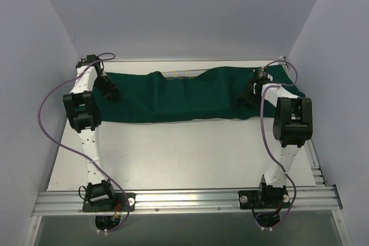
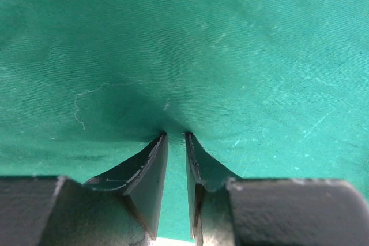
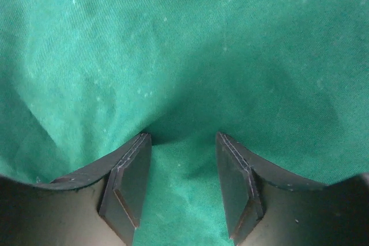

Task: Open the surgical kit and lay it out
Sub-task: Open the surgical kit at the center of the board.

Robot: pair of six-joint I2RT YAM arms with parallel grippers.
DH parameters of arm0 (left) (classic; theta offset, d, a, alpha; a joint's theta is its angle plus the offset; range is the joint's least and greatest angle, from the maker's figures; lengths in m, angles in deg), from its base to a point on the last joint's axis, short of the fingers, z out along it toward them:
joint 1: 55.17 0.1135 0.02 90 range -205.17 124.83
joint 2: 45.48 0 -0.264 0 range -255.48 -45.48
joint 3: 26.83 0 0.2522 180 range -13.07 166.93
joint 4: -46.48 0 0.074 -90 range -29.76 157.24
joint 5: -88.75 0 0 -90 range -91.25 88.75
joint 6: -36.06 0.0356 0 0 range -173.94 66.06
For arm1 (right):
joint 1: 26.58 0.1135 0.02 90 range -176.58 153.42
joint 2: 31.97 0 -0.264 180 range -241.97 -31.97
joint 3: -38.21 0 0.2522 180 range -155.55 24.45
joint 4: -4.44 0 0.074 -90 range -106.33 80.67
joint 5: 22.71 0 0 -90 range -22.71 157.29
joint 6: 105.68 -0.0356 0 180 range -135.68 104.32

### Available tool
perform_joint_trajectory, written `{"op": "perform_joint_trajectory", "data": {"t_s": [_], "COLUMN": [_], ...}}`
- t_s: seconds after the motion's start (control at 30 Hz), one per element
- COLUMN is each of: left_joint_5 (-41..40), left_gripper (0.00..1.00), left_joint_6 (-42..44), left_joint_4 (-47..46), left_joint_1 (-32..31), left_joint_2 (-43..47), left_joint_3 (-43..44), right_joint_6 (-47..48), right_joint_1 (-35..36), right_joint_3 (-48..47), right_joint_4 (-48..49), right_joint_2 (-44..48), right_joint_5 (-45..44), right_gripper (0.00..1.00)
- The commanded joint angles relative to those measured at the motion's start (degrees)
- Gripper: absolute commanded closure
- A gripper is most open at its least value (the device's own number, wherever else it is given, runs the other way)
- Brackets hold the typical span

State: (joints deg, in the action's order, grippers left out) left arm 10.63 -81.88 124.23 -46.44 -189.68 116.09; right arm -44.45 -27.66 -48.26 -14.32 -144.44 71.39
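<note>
Tabletop: white, bare along the near half.
Dark green cloth: spread as a wide band across the far half of the tabletop, rumpled at the middle, both ends under the claws.
Left claw: at the cloth's left end, jaws a narrow slit apart, tips dug into a pucker of cloth; cannot tell whether the fold is clamped.
Right claw: at the cloth's right end, jaws well apart, tips pressed onto the cloth, which swells between them.
Wire-mesh tray: a silver sliver showing at the cloth's far edge, otherwise covered.
</note>
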Motion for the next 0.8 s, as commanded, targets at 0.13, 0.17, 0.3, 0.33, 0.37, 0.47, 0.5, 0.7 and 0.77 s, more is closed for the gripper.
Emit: {"op": "perform_joint_trajectory", "data": {"t_s": [0.13, 0.17, 0.3, 0.33, 0.37, 0.47, 0.5, 0.7, 0.77], "left_joint_5": [-2.57, -2.48, -1.69, -1.77, -1.77, -0.90, 0.06, 2.44, 4.81], "left_gripper": [0.70, 0.70, 0.70, 0.69, 0.67, 0.55, 0.53, 0.44, 0.43], "left_joint_6": [0.52, 0.78, 2.19, 2.45, 2.54, 3.68, 4.03, 4.83, 4.39], "left_joint_4": [-2.90, -3.95, -5.80, -5.98, -7.02, -9.92, -10.46, -8.18, -8.00], "left_joint_1": [3.57, 3.66, 3.92, 3.92, 3.92, 3.92, 3.92, 3.92, 3.92], "left_joint_2": [0.40, 1.46, 7.34, 8.49, 9.72, 13.85, 15.16, 14.91, 14.91], "left_joint_3": [-10.39, -11.82, -17.36, -18.50, -20.86, -23.95, -25.09, -19.13, -16.76], "right_joint_6": [-2.69, -1.12, 3.02, 3.28, 3.46, 3.11, 2.50, -2.59, -4.53], "right_joint_1": [-3.40, -3.49, -2.96, -2.87, -2.61, -2.17, -2.08, -1.91, -1.73], "right_joint_3": [-2.61, -2.79, -9.01, -10.34, -11.57, -17.19, -18.77, -28.36, -30.98], "right_joint_4": [-9.94, -10.30, -14.68, -15.48, -16.18, -18.03, -18.38, -16.82, -14.88], "right_joint_2": [-4.17, -4.17, -4.61, -4.26, -3.73, -2.15, -1.97, -3.46, -4.51], "right_joint_5": [2.32, 2.40, 3.19, 3.11, 3.11, 2.84, 2.85, 0.65, 3.96], "right_gripper": [0.49, 0.49, 0.47, 0.46, 0.46, 0.38, 0.35, 0.25, 0.21]}}
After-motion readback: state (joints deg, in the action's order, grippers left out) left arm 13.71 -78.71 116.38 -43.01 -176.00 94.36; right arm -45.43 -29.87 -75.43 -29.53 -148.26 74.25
